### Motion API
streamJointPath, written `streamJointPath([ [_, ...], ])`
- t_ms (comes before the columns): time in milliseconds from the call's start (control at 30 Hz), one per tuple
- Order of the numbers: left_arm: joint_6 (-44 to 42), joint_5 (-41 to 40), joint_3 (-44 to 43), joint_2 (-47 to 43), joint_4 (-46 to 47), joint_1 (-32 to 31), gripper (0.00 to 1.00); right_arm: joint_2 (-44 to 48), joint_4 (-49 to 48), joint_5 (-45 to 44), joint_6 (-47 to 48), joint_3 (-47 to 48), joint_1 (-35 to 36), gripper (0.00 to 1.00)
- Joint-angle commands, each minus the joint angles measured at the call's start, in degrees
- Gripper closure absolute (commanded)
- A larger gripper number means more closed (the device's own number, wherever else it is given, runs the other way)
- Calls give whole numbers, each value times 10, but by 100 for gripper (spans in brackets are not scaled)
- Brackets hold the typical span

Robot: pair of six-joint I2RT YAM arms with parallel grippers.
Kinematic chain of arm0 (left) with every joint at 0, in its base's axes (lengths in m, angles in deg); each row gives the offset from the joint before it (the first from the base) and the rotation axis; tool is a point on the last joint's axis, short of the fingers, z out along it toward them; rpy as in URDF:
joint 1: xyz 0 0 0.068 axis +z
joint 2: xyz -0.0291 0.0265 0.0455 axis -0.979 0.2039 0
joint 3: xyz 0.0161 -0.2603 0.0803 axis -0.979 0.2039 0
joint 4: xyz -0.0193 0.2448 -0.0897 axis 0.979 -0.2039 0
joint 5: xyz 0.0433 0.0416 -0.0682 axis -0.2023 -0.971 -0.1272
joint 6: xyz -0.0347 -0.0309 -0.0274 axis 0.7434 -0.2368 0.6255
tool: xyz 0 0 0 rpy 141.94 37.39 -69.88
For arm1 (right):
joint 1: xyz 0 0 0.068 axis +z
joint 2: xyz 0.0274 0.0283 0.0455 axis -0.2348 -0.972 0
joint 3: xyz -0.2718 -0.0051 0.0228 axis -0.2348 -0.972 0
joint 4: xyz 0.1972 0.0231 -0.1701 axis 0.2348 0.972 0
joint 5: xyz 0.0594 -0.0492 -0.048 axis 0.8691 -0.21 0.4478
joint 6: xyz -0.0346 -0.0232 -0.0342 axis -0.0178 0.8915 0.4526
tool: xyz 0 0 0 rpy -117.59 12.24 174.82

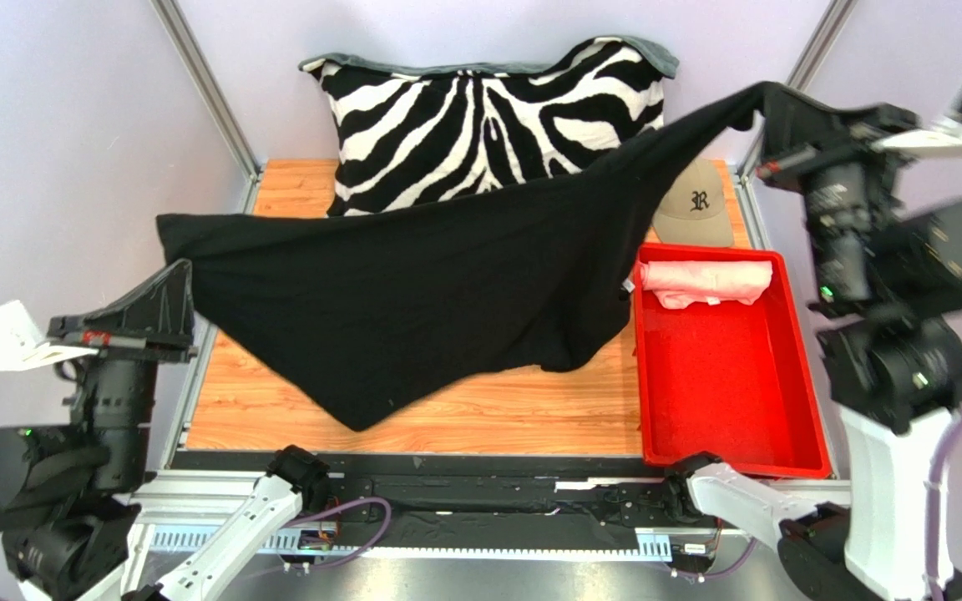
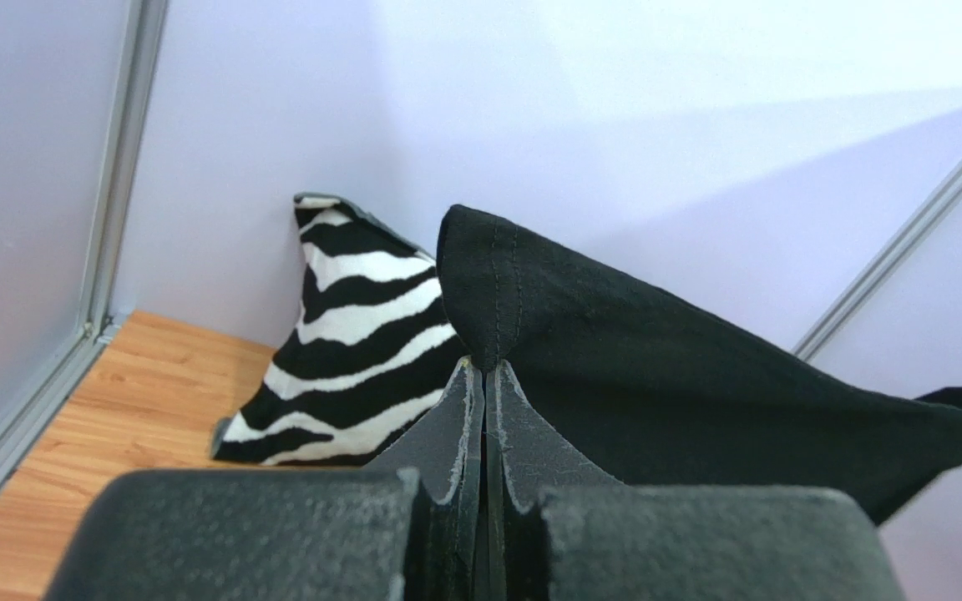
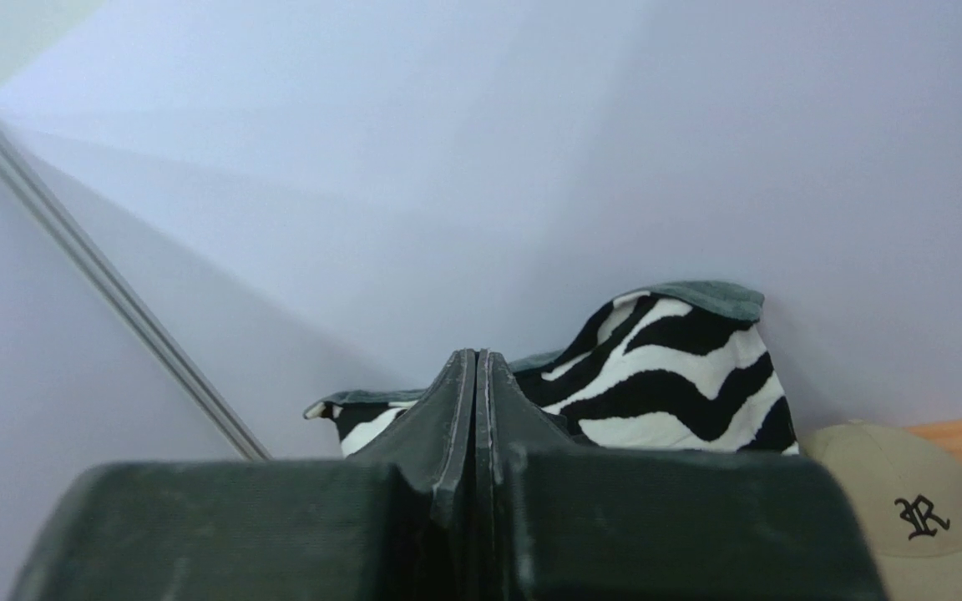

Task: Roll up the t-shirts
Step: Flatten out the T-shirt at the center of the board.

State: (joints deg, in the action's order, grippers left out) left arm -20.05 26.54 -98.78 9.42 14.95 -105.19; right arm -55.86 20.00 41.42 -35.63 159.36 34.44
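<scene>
So the black t-shirt (image 1: 449,276) hangs in the air, stretched like a hammock across the middle of the top view. One corner is up in the upper right and the other is at the left edge.

The left gripper (image 2: 484,366) is pinched tight on a seamed corner, and its wrist view shows cloth poking out past the tips. The right gripper (image 1: 768,103) is squeezed together too. From above the shirt runs right up into it, so I'd say it's clamped on the other corner, though its own camera shows no cloth.

The pink t-shirt (image 1: 706,281) sits bundled at the far end of the red tray (image 1: 731,401) on the right. Looks done to me.

My take on this step: get the black one flat on the counter (image 1: 511,413) before any rolling.
- The right end is way higher than the left, so level them first.
- Lower it taut so the sagging bottom edge touches the wood first and the rest drapes down without folding under.
- Watch the zebra pillow (image 1: 486,119) and the cap (image 1: 697,200) at the top of the frame.
- Mind the tray rim too, since the low hem hangs near it.
</scene>
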Motion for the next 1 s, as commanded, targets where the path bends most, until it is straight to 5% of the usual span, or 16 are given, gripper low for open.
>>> streamJointPath([
  [0, -20, -33, -6, -21, 13, 2, 100, 50, 3, 33, 22, 36, -2, 100],
  [300, -23, -84, -49, 28, -1, 1, 100, 8, -8, 89, 13, 66, -2, 100],
  [567, -71, -213, 89, 199, 141, 11, 100, -235, -67, 104, 42, 79, -3, 100],
  [767, 63, -84, 149, 361, 216, 158, 100, -441, -91, 109, 70, 198, -8, 100],
  [967, 63, -31, 54, 528, 219, 224, 100, -664, -67, 127, 58, 374, -19, 100],
])
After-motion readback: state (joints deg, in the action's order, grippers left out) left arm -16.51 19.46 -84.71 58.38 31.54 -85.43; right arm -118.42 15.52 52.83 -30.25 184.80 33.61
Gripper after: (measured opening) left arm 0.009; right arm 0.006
